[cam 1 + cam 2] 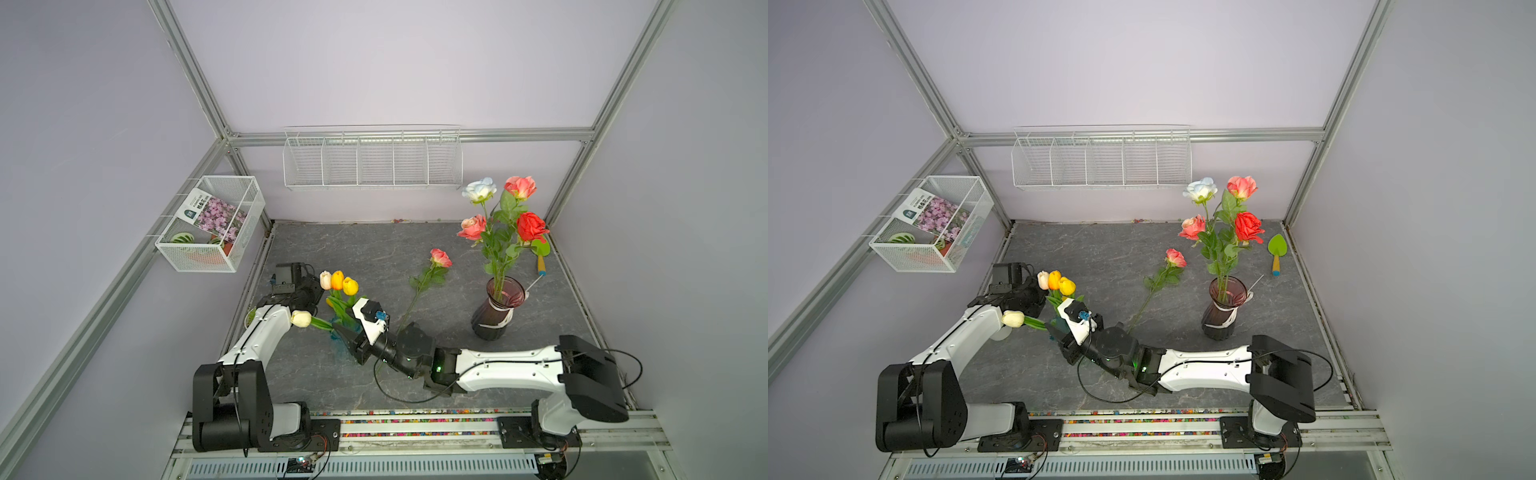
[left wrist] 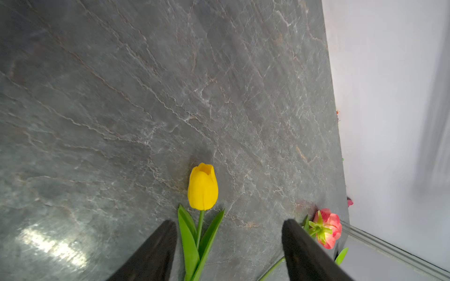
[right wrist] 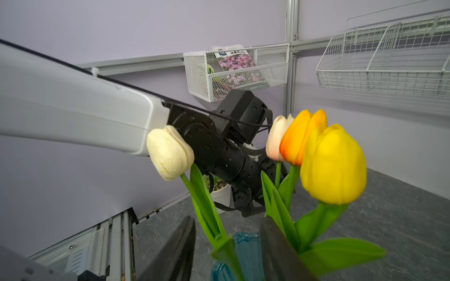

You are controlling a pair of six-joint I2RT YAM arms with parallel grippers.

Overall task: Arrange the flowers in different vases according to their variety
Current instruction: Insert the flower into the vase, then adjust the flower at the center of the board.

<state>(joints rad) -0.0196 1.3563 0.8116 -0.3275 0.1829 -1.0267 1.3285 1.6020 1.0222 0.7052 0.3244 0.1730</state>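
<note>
Right wrist view, right gripper (image 3: pixel 227 220): the jaws stand apart around the stem of the cream tulip (image 3: pixel 170 153), with a gap on each side and nothing pinched. The fingers are blurred and cut off by the frame edge.
Cream tulip: its stem runs down into the teal vase (image 3: pixel 246 250). The head leans toward the left arm (image 3: pixel 73 109); whether they touch cannot be told.
Teal vase: only a piece of scalloped rim shows between the fingers. In both top views the right gripper covers most of it.
Other tulips: the yellow tulip (image 3: pixel 333 165), orange tulip (image 3: pixel 302 136) and pale pink tulip (image 3: pixel 276 138) rise from the same vase, their lower stems hidden behind one finger.
Left wrist view, left gripper (image 2: pixel 229 222): spread wide and holding nothing, with only the fingertips in frame.
Loose coral rose (image 1: pixel 439 257): lies on the slate tabletop (image 1: pixel 365 249) between the vases. Its stem end disappears under the right arm.
Maroon vase (image 1: pixel 498 307): stands upright, well apart from the teal vase, and holds four roses (image 1: pixel 531 226).
Succulent pot (image 3: pixel 219 192): half hidden behind the left arm.
Green trowel (image 1: pixel 1277 249): lies near the right wall.
</note>
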